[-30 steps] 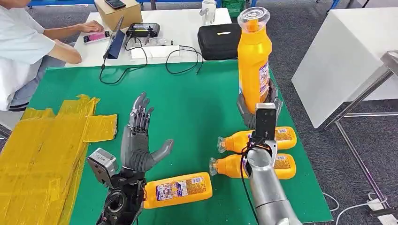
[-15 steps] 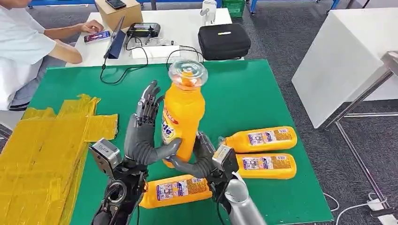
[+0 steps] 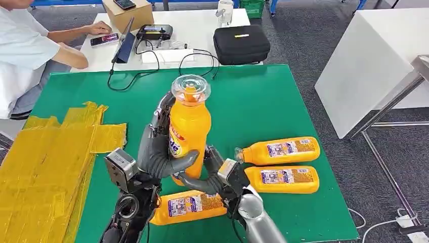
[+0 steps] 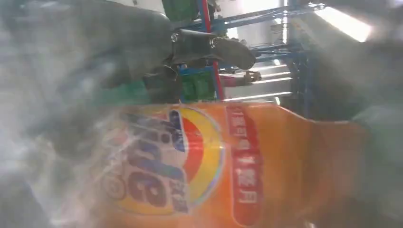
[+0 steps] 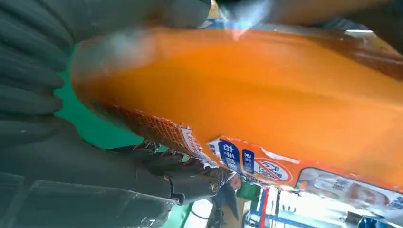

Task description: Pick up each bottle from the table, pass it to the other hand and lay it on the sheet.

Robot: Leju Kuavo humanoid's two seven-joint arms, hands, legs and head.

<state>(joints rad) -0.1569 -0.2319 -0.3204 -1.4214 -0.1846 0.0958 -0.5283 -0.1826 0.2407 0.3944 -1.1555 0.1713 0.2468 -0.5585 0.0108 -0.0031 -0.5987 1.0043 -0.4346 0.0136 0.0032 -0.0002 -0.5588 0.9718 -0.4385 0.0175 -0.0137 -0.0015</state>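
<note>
An orange bottle (image 3: 189,126) with a clear cap stands upright above the middle of the green table (image 3: 243,109). My left hand (image 3: 156,149) is open against its body from the left, with the thumb across the front. My right hand (image 3: 205,174) grips the bottle's base from the right. In the left wrist view the bottle's label (image 4: 171,161) lies against my left hand (image 4: 71,95). The right wrist view has the bottle (image 5: 266,95) lying in my right hand (image 5: 33,95). The yellow sheet (image 3: 45,162) covers the table's left side.
Three more orange bottles lie on the table: one (image 3: 189,206) under my hands and two (image 3: 278,150) (image 3: 283,179) at the right. A person (image 3: 25,50) sits at the far left by a white table (image 3: 167,30) with a black case (image 3: 240,43).
My right hand carried the bottle from the table's far right to the middle, where my left hand is open against it. My right hand and the bottle then shifted slightly left, my left hand slightly right.
</note>
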